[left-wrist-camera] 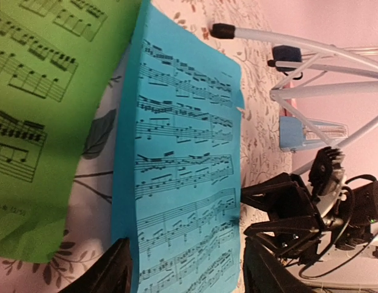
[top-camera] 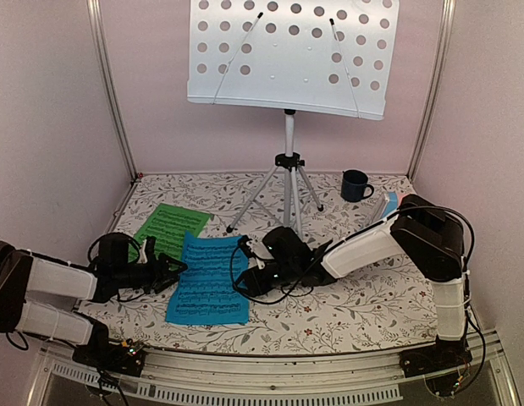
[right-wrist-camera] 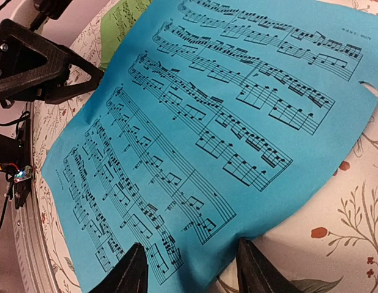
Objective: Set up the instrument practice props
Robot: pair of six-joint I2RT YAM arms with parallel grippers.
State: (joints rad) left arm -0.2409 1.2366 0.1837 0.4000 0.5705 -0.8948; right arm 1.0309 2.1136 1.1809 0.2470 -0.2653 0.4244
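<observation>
The blue music sheet (top-camera: 206, 279), lying at near centre between the spread left gripper (left-wrist-camera: 189, 271) and the spread right gripper (right-wrist-camera: 189, 268), apparently set astride its right edge, could be creased or torn if pinched and pulled unevenly.
</observation>
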